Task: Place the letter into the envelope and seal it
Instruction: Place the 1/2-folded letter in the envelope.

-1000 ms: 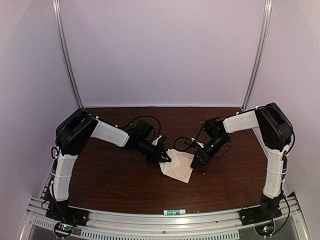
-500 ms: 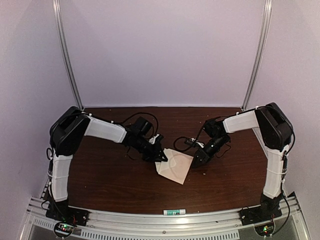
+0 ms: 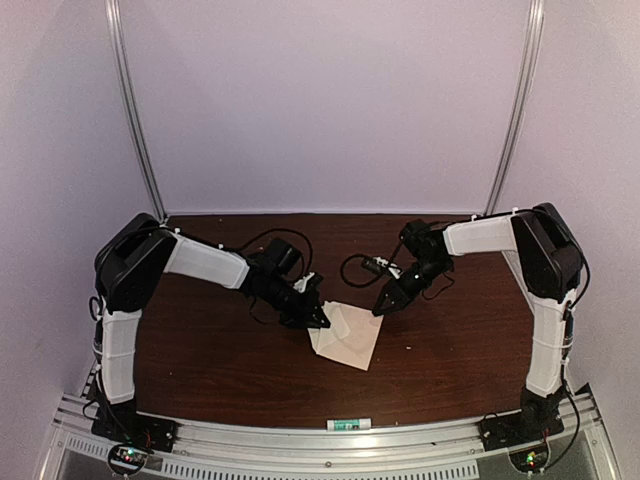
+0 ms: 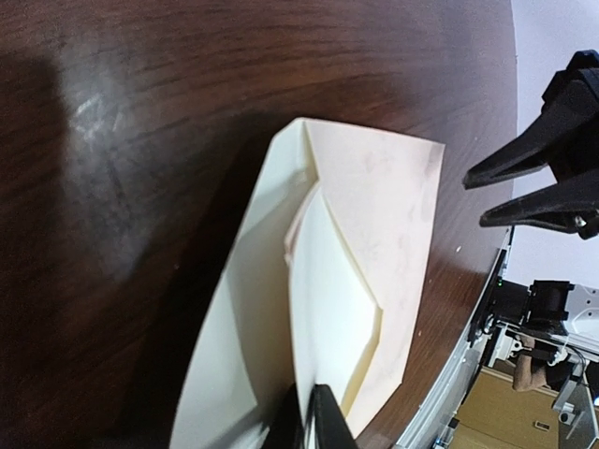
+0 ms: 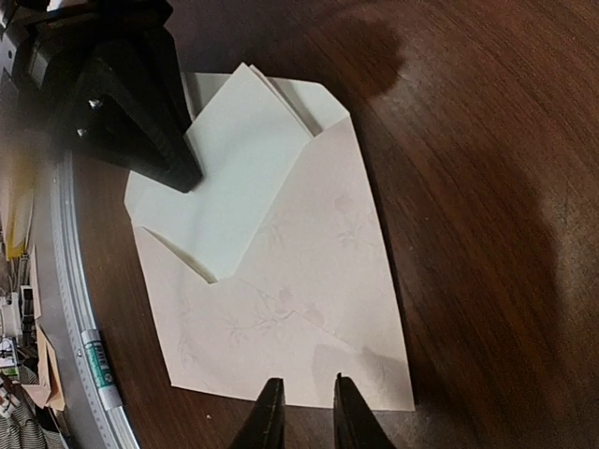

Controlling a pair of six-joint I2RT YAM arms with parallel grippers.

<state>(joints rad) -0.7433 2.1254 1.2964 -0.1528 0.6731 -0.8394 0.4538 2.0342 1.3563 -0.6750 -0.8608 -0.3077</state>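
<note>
The envelope (image 3: 352, 342) (image 5: 309, 281) lies flat mid-table, pinkish tan with a faint floral print, its pocket mouth toward the left arm. The pale cream letter (image 5: 229, 178) (image 4: 328, 309) sits partly inside the pocket and sticks out at the mouth. My left gripper (image 3: 322, 322) (image 4: 316, 423) is shut on the letter's outer edge, the sheet running between its fingers. My right gripper (image 3: 381, 309) (image 5: 304, 385) hovers just off the envelope's opposite edge. Its jaws are a narrow gap apart with nothing between them.
A metal rail (image 3: 330, 432) runs along the table's near edge, with a small white tube (image 3: 349, 424) lying on it. Black cables (image 3: 355, 268) loop behind both wrists. A pale crumb (image 3: 407, 348) lies right of the envelope.
My right gripper has lifted off the envelope's right corner and drawn back and up. The left gripper has moved slightly left with the letter, and the envelope has turned slightly.
</note>
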